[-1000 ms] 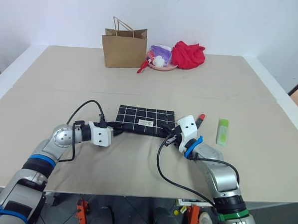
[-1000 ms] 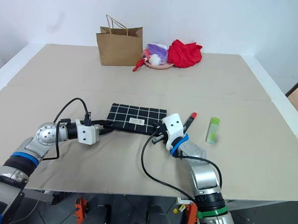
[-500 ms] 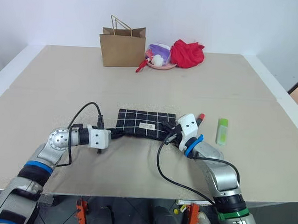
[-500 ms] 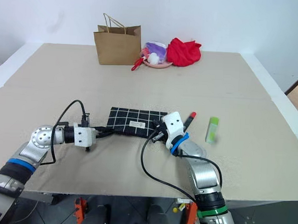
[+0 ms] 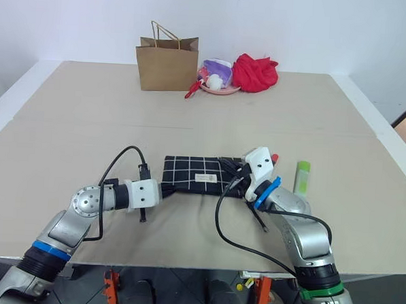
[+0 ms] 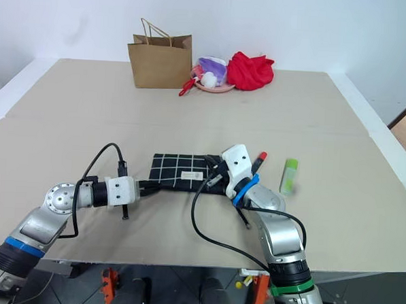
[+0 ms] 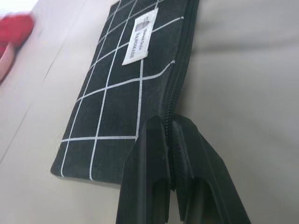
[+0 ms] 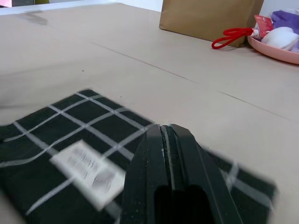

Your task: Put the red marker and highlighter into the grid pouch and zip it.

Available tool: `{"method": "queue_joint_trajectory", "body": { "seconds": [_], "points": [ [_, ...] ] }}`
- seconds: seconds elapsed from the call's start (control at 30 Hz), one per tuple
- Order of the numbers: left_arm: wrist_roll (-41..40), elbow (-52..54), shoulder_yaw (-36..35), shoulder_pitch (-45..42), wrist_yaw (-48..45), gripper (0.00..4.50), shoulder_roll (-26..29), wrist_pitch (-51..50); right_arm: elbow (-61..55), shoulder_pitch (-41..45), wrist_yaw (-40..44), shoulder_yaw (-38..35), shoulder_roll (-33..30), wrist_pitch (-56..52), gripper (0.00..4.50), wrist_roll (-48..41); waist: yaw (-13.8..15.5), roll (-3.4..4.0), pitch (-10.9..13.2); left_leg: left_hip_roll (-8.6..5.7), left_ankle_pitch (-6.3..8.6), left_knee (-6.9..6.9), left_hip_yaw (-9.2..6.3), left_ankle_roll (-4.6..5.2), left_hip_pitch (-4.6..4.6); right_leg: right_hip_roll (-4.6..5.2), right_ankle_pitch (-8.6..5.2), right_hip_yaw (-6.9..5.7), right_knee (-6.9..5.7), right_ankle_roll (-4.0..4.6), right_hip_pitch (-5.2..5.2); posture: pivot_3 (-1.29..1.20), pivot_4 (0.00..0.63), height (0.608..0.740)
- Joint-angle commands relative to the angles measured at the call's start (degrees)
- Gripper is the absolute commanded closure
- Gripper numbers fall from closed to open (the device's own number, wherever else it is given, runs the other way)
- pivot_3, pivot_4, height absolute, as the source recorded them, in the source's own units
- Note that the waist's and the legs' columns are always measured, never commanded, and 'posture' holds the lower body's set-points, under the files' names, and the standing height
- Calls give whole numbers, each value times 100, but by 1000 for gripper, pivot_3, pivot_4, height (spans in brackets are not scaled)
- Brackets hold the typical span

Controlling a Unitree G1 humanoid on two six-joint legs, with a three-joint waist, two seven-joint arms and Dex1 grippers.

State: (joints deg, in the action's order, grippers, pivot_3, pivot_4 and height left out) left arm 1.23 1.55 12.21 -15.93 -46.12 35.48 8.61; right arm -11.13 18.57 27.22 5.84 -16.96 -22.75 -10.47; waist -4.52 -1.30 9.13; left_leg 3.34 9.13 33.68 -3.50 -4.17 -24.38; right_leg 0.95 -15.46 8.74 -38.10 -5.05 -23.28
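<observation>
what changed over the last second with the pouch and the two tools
The left tool closed on the grid pouch and the right tool stayed shut: the left tool at its left zipper end, the right tool at its right end. The right tool rose a little, and the left wrist rolled. The highlighter and the red marker stayed on the table, as did the paper bag.

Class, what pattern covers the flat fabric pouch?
White grid lines on the black fabric pouch; clearest in the left wrist view.
</observation>
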Motion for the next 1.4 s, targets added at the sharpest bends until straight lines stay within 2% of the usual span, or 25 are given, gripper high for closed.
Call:
{"method": "queue_joint_trajectory", "body": {
  "seconds": [0.03, 0.1, 0.13, 0.37, 0.4, 0.53, 0.77, 0.87, 1.1, 1.4],
  "points": [
    [23, 420, -243, 53, 288, 4467, -70, -533, -260, 155, -53, -171, 37, 5, 4500, -120, -1, -1, 0, 0, 0, 0, 0, 0, 0, 0, 0, 0, 0, 0, 0, 0, 150, 740],
    [64, 580, -279, 57, 360, 4500, -77, -825, -449, 164, -39, -400, -31, -144, 3847, -318, 2, -1, 1, 0, 0, -1, 0, 0, -1, 0, 0, 0, 0, 0, -1, 0, 150, 740],
    [53, 657, -302, 56, 395, 4500, -91, -997, -581, 96, -28, -508, -115, -211, 3697, -370, 3, -1, 1, 0, 0, -1, 0, 0, -1, 0, -1, 0, 0, -1, -1, 0, 150, 740],
    [-356, 1102, -500, 106, 506, 4500, -351, -1761, -1061, -800, -121, -829, -366, -494, 216, -469, 26, -6, 2, 0, 3, -2, -3, 3, -3, 0, -9, -5, 1, 0, 2, 0, 150, 740],
    [-480, 1189, -558, 105, 480, 4500, -384, -1878, -1069, -859, -140, -826, -345, -534, 30, -500, 26, -5, 3, 0, 3, -3, -3, 3, -3, 0, -10, -5, 1, 0, 0, 0, 150, 740],
    [-765, 1380, -627, 64, 325, 4500, -355, -2153, -1032, -903, -66, -687, -367, -536, 30, -484, -21, -5, 4, 0, 2, -1, -1, 3, 3, 0, 0, -4, 1, 4, 1, 0, 150, 740],
    [-805, 1240, -604, -63, 246, 4500, -265, -2188, -671, -592, -235, -670, -260, -410, 30, -357, -9, -8, 5, 0, -1, 8, -1, 1, 5, 1, -7, -3, 1, 28, 6, 0, 150, 740],
    [-847, 1188, -579, -176, 253, 4500, -299, -2349, -645, -532, -260, -696, -275, -557, 829, -406, -1, -8, 5, 0, -1, 8, -2, 0, 4, 0, -2, -4, 1, 16, 6, 0, 150, 740],
    [-865, 1144, -565, -341, 332, 4500, -334, -2582, -796, -724, -368, -702, -315, -720, 4395, -360, 0, -8, 5, 0, 3, 5, -3, 2, -1, 0, -5, -4, 1, 1, 4, 0, 150, 740],
    [-886, 1210, -522, -365, 335, 4500, -403, -2670, -794, -669, -377, -646, -341, -810, 4486, -362, 0, -8, 5, 0, 2, 5, -3, 2, 0, 0, -1, -4, 1, 0, 5, 0, 150, 740]
  ]
}}
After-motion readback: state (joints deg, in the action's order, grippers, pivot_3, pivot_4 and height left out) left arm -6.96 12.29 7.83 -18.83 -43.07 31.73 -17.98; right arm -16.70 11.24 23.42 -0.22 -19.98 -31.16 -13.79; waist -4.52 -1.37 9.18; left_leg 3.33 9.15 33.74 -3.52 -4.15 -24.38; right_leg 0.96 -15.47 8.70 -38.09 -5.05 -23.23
